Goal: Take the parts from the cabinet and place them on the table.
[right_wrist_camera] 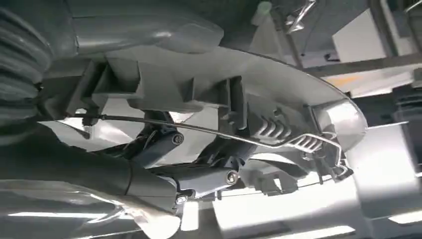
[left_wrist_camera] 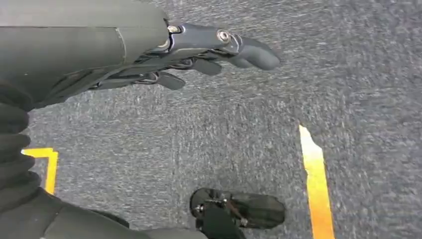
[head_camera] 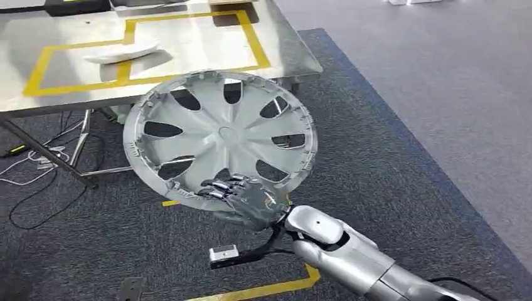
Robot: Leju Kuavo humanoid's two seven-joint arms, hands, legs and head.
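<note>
The silver wheel cover (head_camera: 221, 139) is out of the cabinet and in the air, held tilted with its spoked face toward the head camera; the right hand (head_camera: 243, 195) grips it at the near rim, dark fingers (head_camera: 221, 187) curled over the front edge and the thumb behind; in the right wrist view the same fingers (right_wrist_camera: 199, 172) reach in over the ribbed rim of the cover (right_wrist_camera: 224, 84) and its wire retaining ring (right_wrist_camera: 278, 142), so the hold reads as a firm clamp on the rim and not a light pinch; the cover stands up and away from the hand, its far edge overlapping the near edge of the steel table (head_camera: 288, 44), though I cannot tell whether it is over the tabletop or short of it; it touches nothing but the hand.

Beyond the cover, on the table, a yellow taped outline (head_camera: 135, 47) marks a zone, and a pale curved part (head_camera: 122, 51) lies inside it, well apart from the hand; that one appears to be delivered already.

The left hand (left_wrist_camera: 199, 50) hangs over grey carpet (left_wrist_camera: 249, 124), fingers loosely extended and apart, holding nothing.

By my judgement the fetching of this cover is done and the carry is near its end; what is left is to bring it over the tabletop, lower it flat and let go; whether more parts wait in the cabinet cannot be told.
</note>
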